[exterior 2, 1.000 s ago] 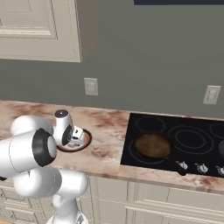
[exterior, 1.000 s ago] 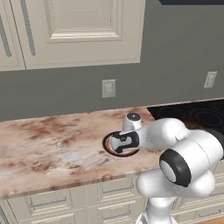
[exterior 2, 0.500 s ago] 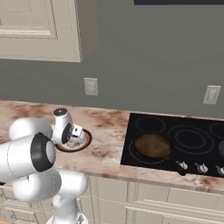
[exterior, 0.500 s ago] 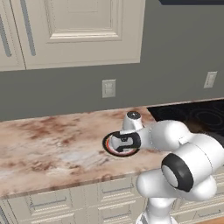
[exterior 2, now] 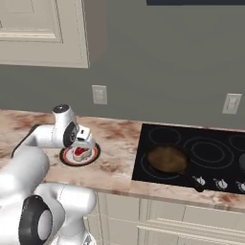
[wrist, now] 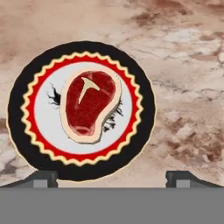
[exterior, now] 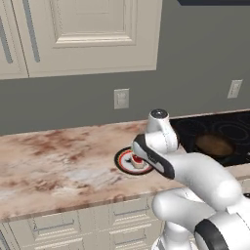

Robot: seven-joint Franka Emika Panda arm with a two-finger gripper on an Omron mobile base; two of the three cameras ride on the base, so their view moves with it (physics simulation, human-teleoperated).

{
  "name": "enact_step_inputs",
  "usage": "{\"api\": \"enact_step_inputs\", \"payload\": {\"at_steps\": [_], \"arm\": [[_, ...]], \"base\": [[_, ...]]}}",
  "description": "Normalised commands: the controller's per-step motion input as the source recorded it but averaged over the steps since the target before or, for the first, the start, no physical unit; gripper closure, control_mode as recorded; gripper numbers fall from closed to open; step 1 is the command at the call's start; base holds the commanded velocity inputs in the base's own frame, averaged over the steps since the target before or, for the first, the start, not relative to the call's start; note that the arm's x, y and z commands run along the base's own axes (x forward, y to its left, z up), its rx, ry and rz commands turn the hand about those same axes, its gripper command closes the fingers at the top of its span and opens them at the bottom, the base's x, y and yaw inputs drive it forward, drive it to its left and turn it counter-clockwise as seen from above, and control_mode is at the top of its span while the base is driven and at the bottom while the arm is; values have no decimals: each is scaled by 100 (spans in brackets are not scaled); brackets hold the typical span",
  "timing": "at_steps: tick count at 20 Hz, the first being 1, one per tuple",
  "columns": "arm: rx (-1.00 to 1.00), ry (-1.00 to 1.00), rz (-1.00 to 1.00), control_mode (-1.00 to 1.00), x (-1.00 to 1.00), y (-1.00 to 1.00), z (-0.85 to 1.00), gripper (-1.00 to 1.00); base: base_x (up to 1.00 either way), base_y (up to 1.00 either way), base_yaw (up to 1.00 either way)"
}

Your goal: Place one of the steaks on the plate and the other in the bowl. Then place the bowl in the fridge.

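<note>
Claw [wrist: 111, 178]: wide open, the two dark fingertips [wrist: 43, 178] standing far apart at 6 o'clock in the hand view, empty, touching nothing, poised above the plate.

Steak [wrist: 89, 106]: one flat raw-red slab, kidney-shaped, pale fat rim all round, a white T-shaped mark in its upper half. Lies flat on the centre of the plate, free of the claw.

Plate [wrist: 135, 131]: round, flat; broad black rim, scalloped red ring edged in yellow, white centre with black drawn strokes showing from under the meat at 9 and 4 o'clock. Rests on the surface near its front edge.

Surface [exterior: 53, 161]: polished stone look, beige marbled with rust-brown veins.

Cooktop [exterior 2: 210, 158]: black glass, thin ring outlines, at 3 o'clock of the plate. Bears a round brown pan [exterior 2: 166, 159] with a dark handle.

Wall: matt grey, two pale outlets. Cream panelled cabinets above. No readable writing anywhere.
</note>
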Motion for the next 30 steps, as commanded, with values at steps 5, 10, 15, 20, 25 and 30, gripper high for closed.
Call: {"api": "enact_step_inputs", "payload": {"at_steps": [5, 10, 15, 20, 25, 30], "arm": [[2, -1, 0, -100, -65, -84, 60, -100], [0, 0, 0, -100, -61, -72, 44, -100], [3, 8, 1, -100, -25, -33, 6, -100], [0, 2, -17, -100, -31, 18, 63, -100], [0, 0, -2, -100, 0, 0, 0, -100], [0, 0, 0, 100, 0, -26, -5, -100]], "base": [[0, 0, 0], [0, 0, 0], [0, 0, 0], [0, 0, 0], [0, 0, 0], [7, -40, 0]]}}
